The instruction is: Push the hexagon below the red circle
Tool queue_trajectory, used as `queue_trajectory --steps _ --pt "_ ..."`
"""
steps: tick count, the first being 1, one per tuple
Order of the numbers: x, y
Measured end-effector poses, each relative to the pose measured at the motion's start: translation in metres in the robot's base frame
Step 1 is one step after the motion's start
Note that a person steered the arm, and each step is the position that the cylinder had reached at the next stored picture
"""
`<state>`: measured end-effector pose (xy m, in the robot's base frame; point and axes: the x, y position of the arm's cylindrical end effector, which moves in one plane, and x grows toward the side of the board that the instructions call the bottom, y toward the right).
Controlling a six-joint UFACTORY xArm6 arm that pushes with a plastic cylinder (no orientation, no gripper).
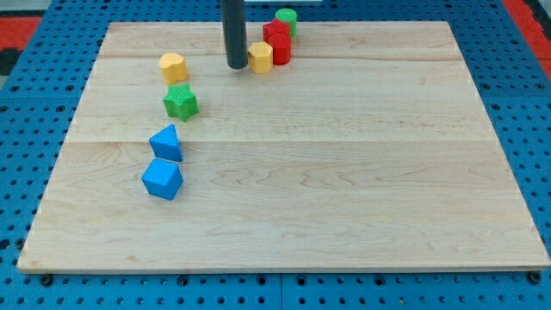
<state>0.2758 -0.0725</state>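
My tip [237, 65] rests on the board near the view's top centre. Just to its right, touching or nearly touching it, is a yellow block [260, 57] that looks like a hexagon. That block sits against the left side of a red block [280, 50]. A second red block [275, 31] lies just above the first one. The lower red block is round, but I cannot make out the shape of the upper one. A green round block [287, 18] lies at the top edge, right of the upper red block.
Another yellow block [173, 66] lies left of my tip. A green star [181, 102] sits below it. A blue triangle [166, 143] and a blue angular block [162, 179] lie lower left. The wooden board [344, 189] sits on a blue pegboard.
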Motion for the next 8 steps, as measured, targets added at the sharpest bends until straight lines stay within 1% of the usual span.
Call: queue_trajectory --steps 1,3,5,7,8 --pt "-0.041 -0.015" --pt "-0.043 0.015" --pt "0.004 0.024" --pt "0.019 0.035" --pt "0.035 0.038"
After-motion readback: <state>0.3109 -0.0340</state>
